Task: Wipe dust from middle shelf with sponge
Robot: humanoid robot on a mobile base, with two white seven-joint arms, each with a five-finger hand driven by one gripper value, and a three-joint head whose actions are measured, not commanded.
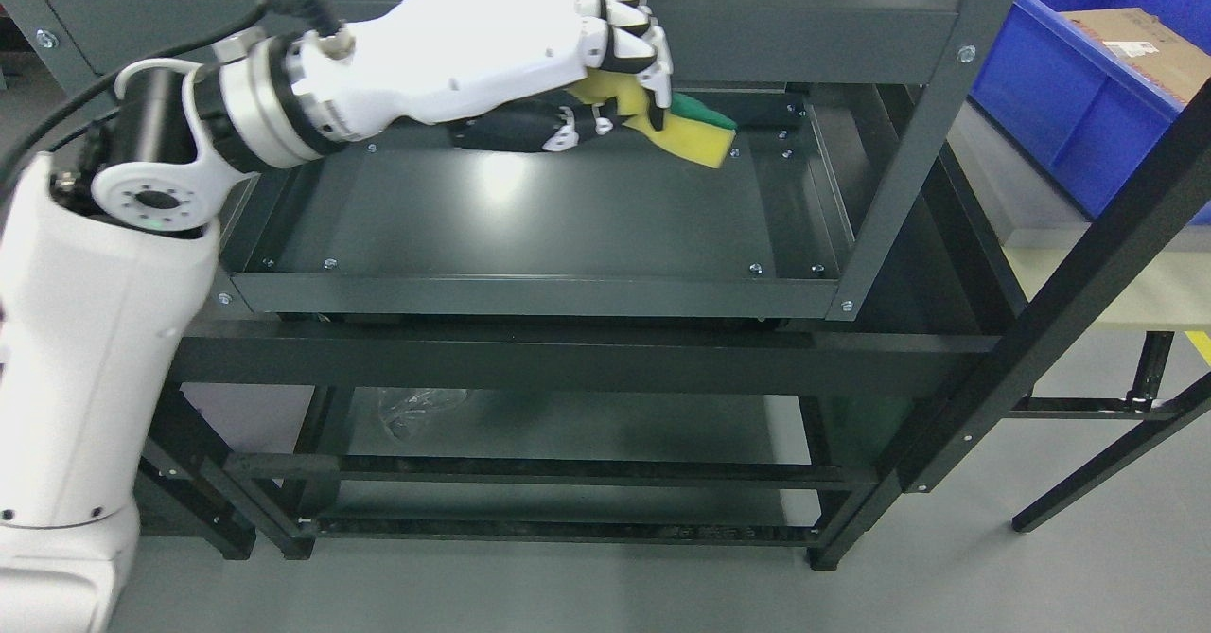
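My left hand (615, 94) reaches in from the left over the middle shelf (568, 217), a dark metal tray with a raised rim. Its white fingers (629, 46) and black thumb are curled around a yellow sponge (695, 144) with a green scouring side. The sponge's lower corner is in the air, well above the shelf surface. The white forearm and wrist cover the shelf's back left part. My right hand does not show.
The upper shelf (804, 8) is behind the hand. A slanted upright post (908, 141) stands at the shelf's front right. A blue bin (1069, 103) with a cardboard box sits at the right. A lower shelf (568, 425) holds a crumpled clear plastic bag (416, 411).
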